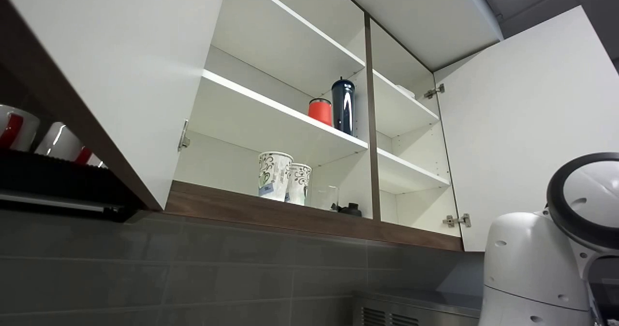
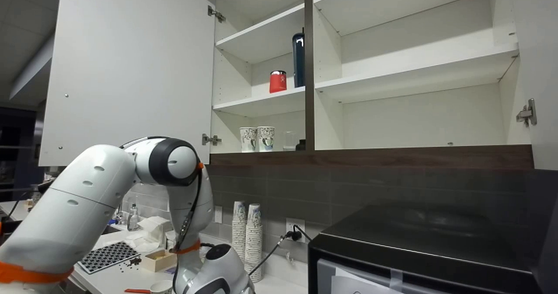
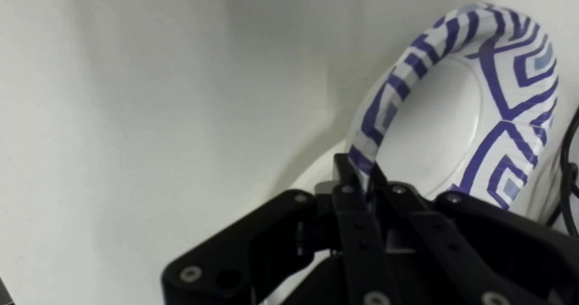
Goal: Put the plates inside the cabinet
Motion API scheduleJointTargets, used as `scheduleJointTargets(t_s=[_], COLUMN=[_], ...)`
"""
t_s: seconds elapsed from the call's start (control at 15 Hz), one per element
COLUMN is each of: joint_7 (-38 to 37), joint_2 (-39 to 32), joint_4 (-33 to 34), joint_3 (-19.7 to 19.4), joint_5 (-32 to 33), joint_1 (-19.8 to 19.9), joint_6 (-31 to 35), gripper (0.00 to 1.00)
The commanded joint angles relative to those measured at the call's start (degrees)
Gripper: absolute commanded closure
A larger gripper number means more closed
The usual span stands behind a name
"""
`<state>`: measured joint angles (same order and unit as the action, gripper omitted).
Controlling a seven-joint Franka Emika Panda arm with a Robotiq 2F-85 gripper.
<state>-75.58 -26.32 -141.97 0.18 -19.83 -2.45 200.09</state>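
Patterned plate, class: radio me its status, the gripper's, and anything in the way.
Gripper shut on the plate at its rim. Not yet in the open cabinet. Two patterned cups inside, possibly in the way.

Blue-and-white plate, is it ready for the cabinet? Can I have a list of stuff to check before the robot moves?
1. Plate pinched by its rim in the gripper: ok.
2. Cabinet doors open: ok.
3. Plate lifted off what is under it: cannot tell.
4. Arm stretched up to the cabinet: not ok; it bends down below it.
5. Arm clear of the doors: cannot tell; they overlap in both exterior views.
6. Cabinet bottom free of cups: not ok; two stand there.
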Motion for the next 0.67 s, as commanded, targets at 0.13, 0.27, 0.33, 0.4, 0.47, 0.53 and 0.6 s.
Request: scheduleJointTargets(t_s=[0.13, 0.27, 0.33, 0.4, 0.47, 0.53, 0.6], joint_7=[3.6, 3.7, 4.6, 5.2, 6.0, 6.6, 7.1], joint_2=[-1.6, -2.4, -3.2, -3.9, -4.9, -5.9, -6.5], joint_4=[0.3, 1.0, 1.5, 1.9, 2.4, 2.9, 3.2], joint_3=[-3.8, -6.9, -8.9, -10.7, -12.7, -14.5, -15.7], joint_5=[-10.4, -12.6, -14.4, -16.1, -17.8, -19.5, -20.6], joint_1=[-4.0, -7.1, -9.2, -11.3, -13.4, -15.5, -17.0], joint_6=[3.4, 1.7, 1.2, 0.9, 0.8, 0.3, -0.1], gripper=[0.98, 0.98, 0.98, 0.98, 0.98, 0.98, 0.98])
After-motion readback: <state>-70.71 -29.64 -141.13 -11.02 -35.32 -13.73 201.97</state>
